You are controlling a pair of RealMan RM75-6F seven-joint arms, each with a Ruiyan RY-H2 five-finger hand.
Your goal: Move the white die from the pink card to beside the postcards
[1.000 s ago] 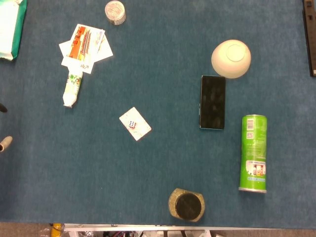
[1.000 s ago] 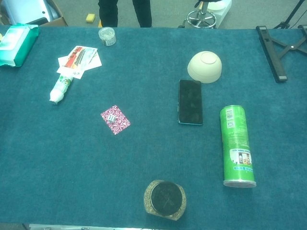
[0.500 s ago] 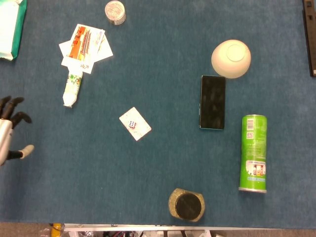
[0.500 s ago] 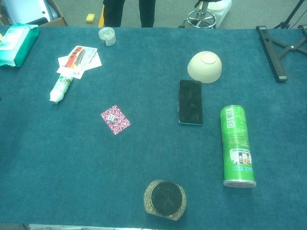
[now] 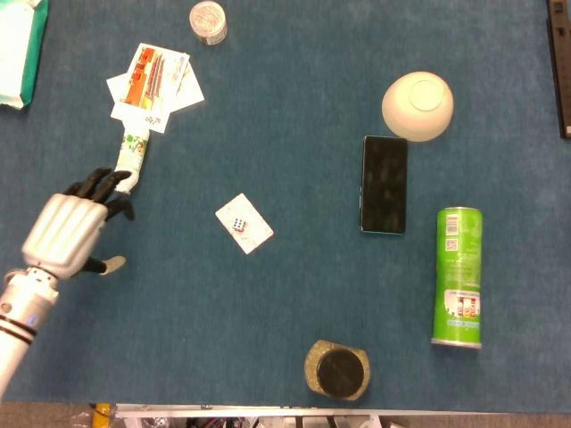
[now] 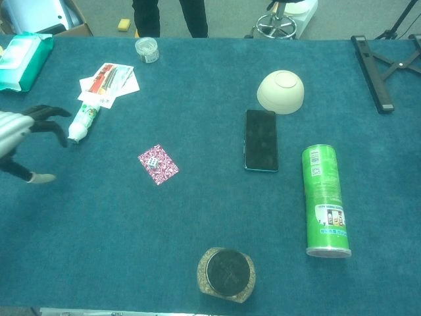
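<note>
Nearest the robot, a round jar with a dark lid (image 5: pixel 337 369) stands on the blue desk (image 5: pixel 294 98) close to its front edge. Right of it and a little farther back, a green cylindrical can (image 5: pixel 458 276) lies on its side, its long axis running front to back.

At the left, the left hand (image 5: pixel 67 234) is over the desk with its fingers (image 5: pixel 100 185) spread and curved and the thumb held out to the side; it holds nothing. The dark fingertips sit just beside the near end of a white tube (image 5: pixel 130 158), though contact cannot be told. The right hand shows in neither view.

Near the middle, the pink card (image 6: pixel 158 164) lies flat, turned diagonally so its long axis runs from far-left to near-right. The white die (image 5: pixel 238 224) sits on it, toward the card's far-left half; being a cube, it has no long axis, and its top face shows small dots too small to read.

Right of centre lies a black phone (image 5: pixel 384 184), long axis front to back, and beyond it an overturned cream bowl (image 5: pixel 417 106).

Farther back on the left, the postcards (image 5: pixel 153 82) are fanned in an overlapping stack, well apart from the die, with the tube's far end touching their near edge. Beyond them stands a small clear container (image 5: pixel 208 21), and a green wipes pack (image 6: pixel 25 60) lies at the far-left corner.
</note>
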